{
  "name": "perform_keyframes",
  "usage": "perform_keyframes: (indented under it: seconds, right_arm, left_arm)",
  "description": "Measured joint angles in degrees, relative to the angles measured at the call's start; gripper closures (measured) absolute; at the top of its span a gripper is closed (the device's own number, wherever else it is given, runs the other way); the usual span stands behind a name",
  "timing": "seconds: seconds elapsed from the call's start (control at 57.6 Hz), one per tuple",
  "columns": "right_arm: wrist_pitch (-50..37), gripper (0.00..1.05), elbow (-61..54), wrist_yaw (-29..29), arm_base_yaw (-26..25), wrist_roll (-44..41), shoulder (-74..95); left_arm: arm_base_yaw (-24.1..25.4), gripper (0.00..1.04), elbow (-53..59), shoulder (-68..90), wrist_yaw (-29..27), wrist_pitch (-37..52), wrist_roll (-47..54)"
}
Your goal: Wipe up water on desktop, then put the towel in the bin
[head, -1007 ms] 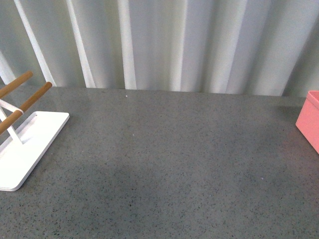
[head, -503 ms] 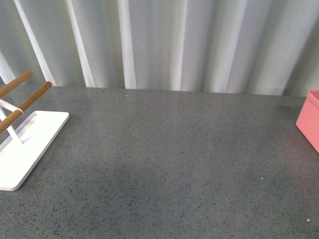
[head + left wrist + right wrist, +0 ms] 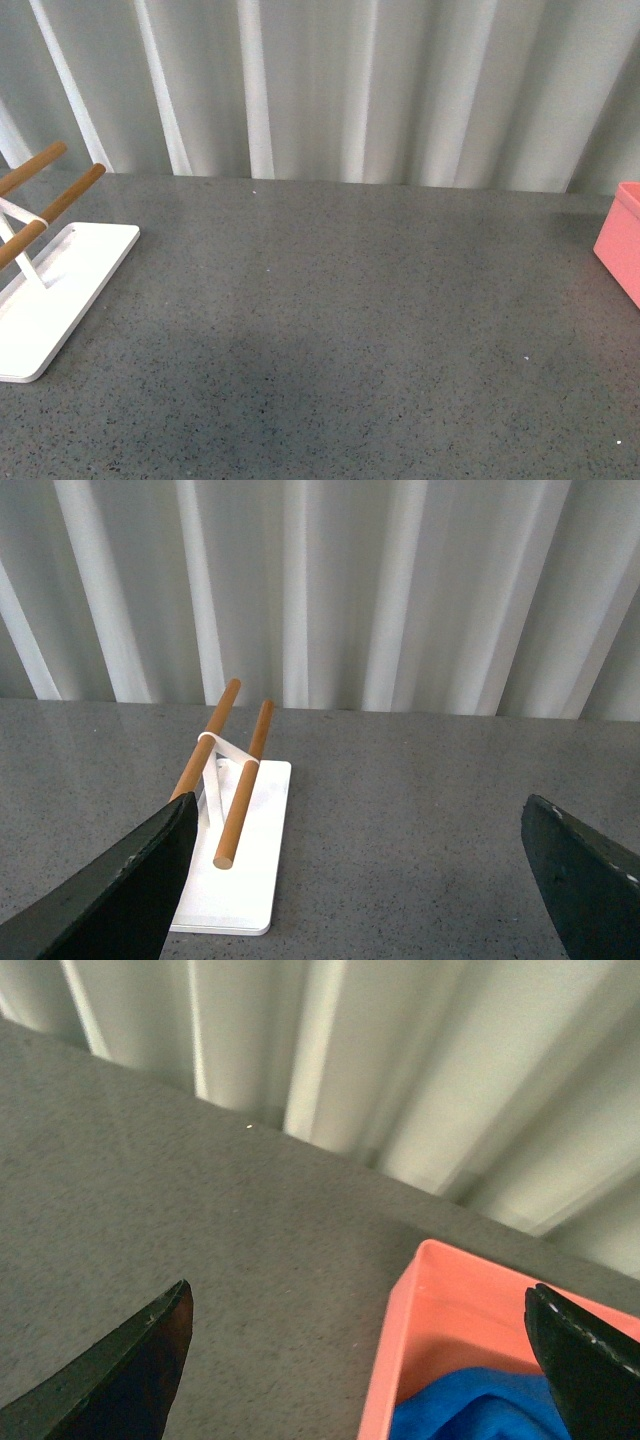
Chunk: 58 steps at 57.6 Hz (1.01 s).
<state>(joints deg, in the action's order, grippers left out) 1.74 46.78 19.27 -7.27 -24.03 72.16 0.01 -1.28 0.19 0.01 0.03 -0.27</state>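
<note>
The dark grey speckled desktop [image 3: 380, 300] fills the front view, and no puddle shows on it. The salmon-pink bin [image 3: 622, 245] stands at its far right edge. In the right wrist view the blue towel [image 3: 470, 1408] lies bunched inside the bin [image 3: 395, 1360]. My right gripper [image 3: 360, 1370] hovers open above the bin's near wall, holding nothing. My left gripper [image 3: 355, 890] is open over bare desktop [image 3: 400, 820], beside the rack, with nothing between its fingers [image 3: 120, 890]. Neither gripper shows in the front view.
A white rack base [image 3: 50, 290] with slanting wooden bars [image 3: 70, 195] stands at the desktop's left side, also seen in the left wrist view as the rack [image 3: 235, 870]. A white pleated curtain [image 3: 330, 90] hangs behind the desktop's far edge.
</note>
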Motion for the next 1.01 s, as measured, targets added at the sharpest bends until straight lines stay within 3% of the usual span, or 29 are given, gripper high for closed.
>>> perform_keyframes:
  seconds: [0.156, 0.26, 0.33, 0.382, 0.694, 1.007]
  right_arm:
    - [-4.1, 0.07, -8.5, -3.0, 3.1, 0.4, -3.8]
    - [-28.6, 0.24, -19.2, -16.2, 6.4, 10.7, -4.4]
    - [-40.6, 0.36, -25.2, -18.2, 7.0, 16.3, -6.0]
    - [-44.9, 0.45, -27.6, -18.5, 7.0, 18.8, -8.0]
    - [-45.1, 1.02, -36.9, -18.6, 7.2, 22.4, -18.3]
    - [-39.8, 1.01, -42.0, -18.7, 7.2, 22.8, -28.7]
  left_arm:
    - [0.0, 0.07, 0.0, 0.0, 0.0, 0.0, 0.0]
    - [0.0, 0.07, 0.0, 0.0, 0.0, 0.0, 0.0]
    - [0.0, 0.07, 0.0, 0.0, 0.0, 0.0, 0.0]
    - [0.0, 0.07, 0.0, 0.0, 0.0, 0.0, 0.0]
    - [0.0, 0.07, 0.0, 0.0, 0.0, 0.0, 0.0]
    - [0.0, 0.07, 0.0, 0.0, 0.0, 0.0, 0.0]
